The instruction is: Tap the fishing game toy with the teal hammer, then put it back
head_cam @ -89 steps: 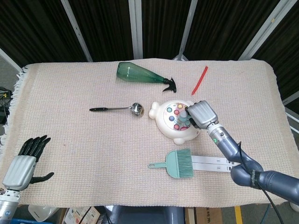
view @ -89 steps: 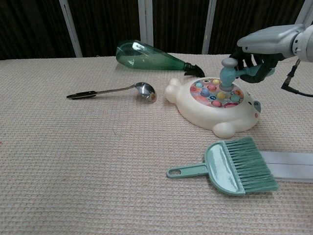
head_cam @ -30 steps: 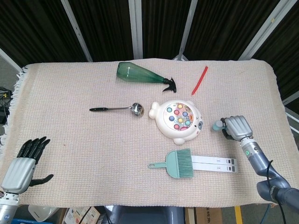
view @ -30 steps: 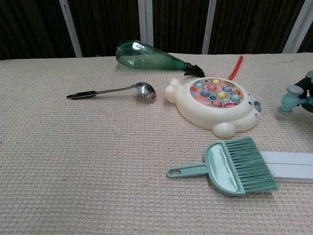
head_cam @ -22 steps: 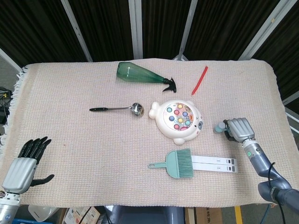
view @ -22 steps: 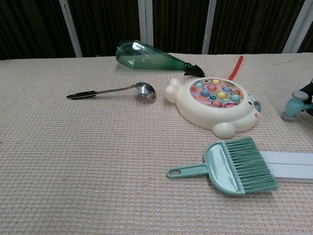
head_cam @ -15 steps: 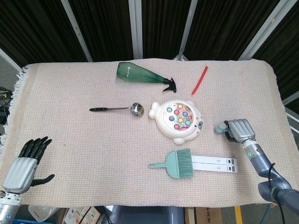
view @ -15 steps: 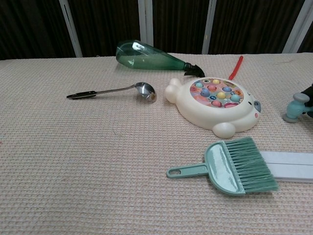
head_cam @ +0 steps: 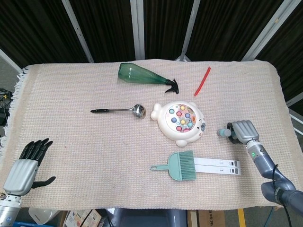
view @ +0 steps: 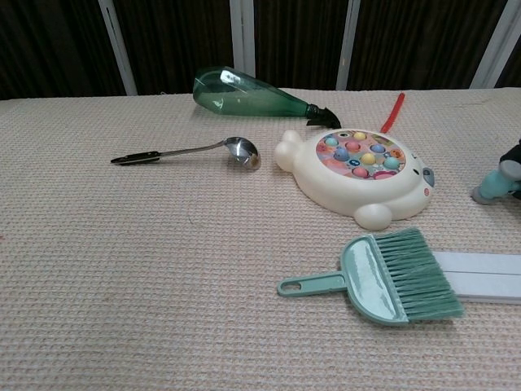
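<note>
The cream fishing game toy [head_cam: 179,122] with coloured knobs lies mid-table, also in the chest view [view: 358,175]. The teal hammer [head_cam: 222,132] is to its right, low at the cloth, its head pointing toward the toy; in the chest view its head [view: 491,187] sits at the right edge. My right hand [head_cam: 243,131] grips the handle, which its fingers hide. My left hand [head_cam: 23,168] rests open at the near left corner, far from everything.
A green spray bottle [head_cam: 142,75] lies at the back, a red straw [head_cam: 202,81] to its right. A metal ladle [head_cam: 118,110] lies left of the toy. A teal hand brush [head_cam: 179,165] and a white flat strip [head_cam: 218,165] lie in front of it.
My right hand carried the hammer from above the toy to the right and lowered it to the cloth; over the last second it drifted slightly further right. The left hand stayed put.
</note>
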Controlling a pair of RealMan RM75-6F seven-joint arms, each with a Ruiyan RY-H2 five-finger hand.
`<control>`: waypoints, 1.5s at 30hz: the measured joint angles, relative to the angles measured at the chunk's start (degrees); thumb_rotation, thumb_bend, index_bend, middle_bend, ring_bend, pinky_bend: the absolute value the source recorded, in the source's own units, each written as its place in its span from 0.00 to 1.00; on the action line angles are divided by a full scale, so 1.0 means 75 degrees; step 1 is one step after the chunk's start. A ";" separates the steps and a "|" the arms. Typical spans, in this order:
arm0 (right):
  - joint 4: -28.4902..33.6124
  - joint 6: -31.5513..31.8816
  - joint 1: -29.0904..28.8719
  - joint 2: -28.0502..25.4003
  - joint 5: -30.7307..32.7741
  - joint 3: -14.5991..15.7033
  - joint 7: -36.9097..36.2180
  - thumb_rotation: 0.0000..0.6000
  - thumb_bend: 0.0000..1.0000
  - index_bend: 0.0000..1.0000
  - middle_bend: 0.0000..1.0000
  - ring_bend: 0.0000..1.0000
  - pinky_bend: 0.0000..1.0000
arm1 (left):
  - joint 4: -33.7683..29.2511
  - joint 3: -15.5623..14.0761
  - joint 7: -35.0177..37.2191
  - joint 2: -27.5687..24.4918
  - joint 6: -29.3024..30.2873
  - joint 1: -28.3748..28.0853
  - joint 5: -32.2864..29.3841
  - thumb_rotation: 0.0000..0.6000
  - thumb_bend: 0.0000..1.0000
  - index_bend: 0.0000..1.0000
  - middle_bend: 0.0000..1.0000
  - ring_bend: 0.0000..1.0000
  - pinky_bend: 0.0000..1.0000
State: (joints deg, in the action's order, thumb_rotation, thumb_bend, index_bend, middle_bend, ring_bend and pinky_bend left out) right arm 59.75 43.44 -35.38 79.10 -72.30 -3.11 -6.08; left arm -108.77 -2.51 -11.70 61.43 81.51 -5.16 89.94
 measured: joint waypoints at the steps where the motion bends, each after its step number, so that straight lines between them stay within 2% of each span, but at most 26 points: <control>1: 0.0016 -0.0031 -0.0002 -0.0009 0.0022 -0.0010 0.0016 1.00 0.42 0.62 0.57 0.48 0.45 | -0.0001 0.0002 -0.0003 0.0001 -0.0004 -0.0003 -0.0003 1.00 0.11 0.00 0.00 0.00 0.00; 6: 0.0079 -0.0162 -0.0010 -0.0051 0.0106 -0.0063 0.0076 1.00 0.42 0.59 0.56 0.46 0.44 | -0.0006 0.0008 -0.0019 0.0012 -0.0030 -0.0015 -0.0026 1.00 0.11 0.00 0.00 0.00 0.00; 9: 0.0111 -0.0244 -0.0028 -0.0081 0.0157 -0.0099 0.0093 1.00 0.42 0.55 0.54 0.44 0.41 | -0.0009 0.0014 -0.0024 0.0016 -0.0043 -0.0022 -0.0043 1.00 0.11 0.00 0.00 0.00 0.00; 20: 0.0324 -0.0807 -0.0198 -0.0293 0.0518 -0.0217 0.0331 1.00 0.42 0.22 0.41 0.33 0.32 | 0.0018 0.0035 -0.0025 0.0049 -0.0121 -0.0062 -0.0122 1.00 0.11 0.00 0.00 0.00 0.00; 22: 0.0356 -0.0880 -0.0227 -0.0317 0.0598 -0.0235 0.0415 1.00 0.42 0.20 0.40 0.31 0.31 | 0.0020 0.0038 -0.0024 0.0052 -0.0127 -0.0067 -0.0127 1.00 0.11 0.00 0.00 0.00 0.00; 42: 0.0516 -0.1105 -0.0444 -0.0344 0.1309 -0.0352 0.1316 1.00 0.42 0.19 0.38 0.29 0.28 | 0.0138 0.0047 0.0081 0.0110 -0.0245 -0.0119 -0.0251 1.00 0.11 0.00 0.00 0.00 0.00; 45: 0.0562 -0.1046 -0.0435 -0.0346 0.1385 -0.0362 0.1399 1.00 0.42 0.12 0.33 0.21 0.21 | 0.0144 0.0044 0.0091 0.0111 -0.0239 -0.0118 -0.0245 1.00 0.11 0.00 0.00 0.00 0.00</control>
State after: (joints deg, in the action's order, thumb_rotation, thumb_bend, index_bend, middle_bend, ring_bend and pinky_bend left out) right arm 63.96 35.60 -38.64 76.51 -61.92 -5.82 4.41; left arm -107.69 -2.18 -11.02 62.27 79.72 -6.05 88.10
